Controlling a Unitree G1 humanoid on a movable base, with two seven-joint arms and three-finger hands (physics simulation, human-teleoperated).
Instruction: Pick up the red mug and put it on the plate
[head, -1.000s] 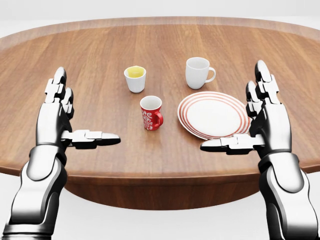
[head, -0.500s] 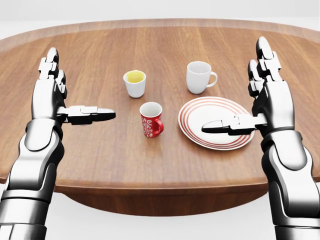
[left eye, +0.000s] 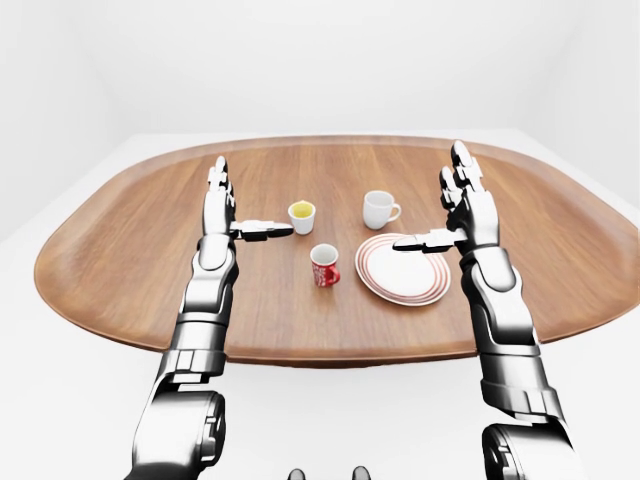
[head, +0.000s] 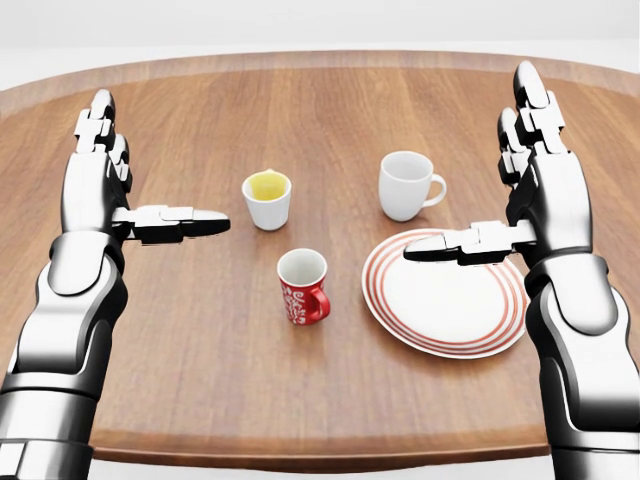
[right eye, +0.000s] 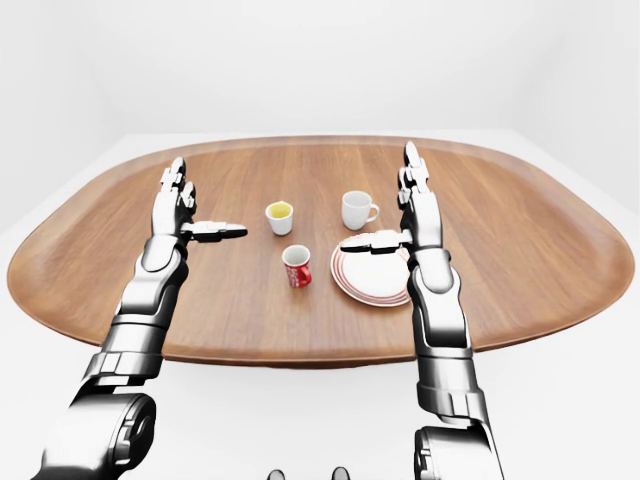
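Note:
The red mug (head: 303, 287) stands upright on the wooden table, handle to the right in the head view. The white plate with red rings (head: 450, 305) lies just right of it, a small gap apart. My left hand (head: 150, 175) is open and empty, held over the table up and to the left of the mug. My right hand (head: 480, 170) is open and empty, its thumb (head: 450, 245) over the plate's upper left rim. Neither hand touches the mug.
A white mug (head: 408, 185) stands above the plate in the head view. A small white cup with yellow contents (head: 267, 198) stands above the red mug. The oval table (left eye: 120, 270) has its near edge at the bottom of the head view.
The whole picture has shifted: the table things sit lower and larger, so the camera has moved. Both open hands have risen and reached farther over the table.

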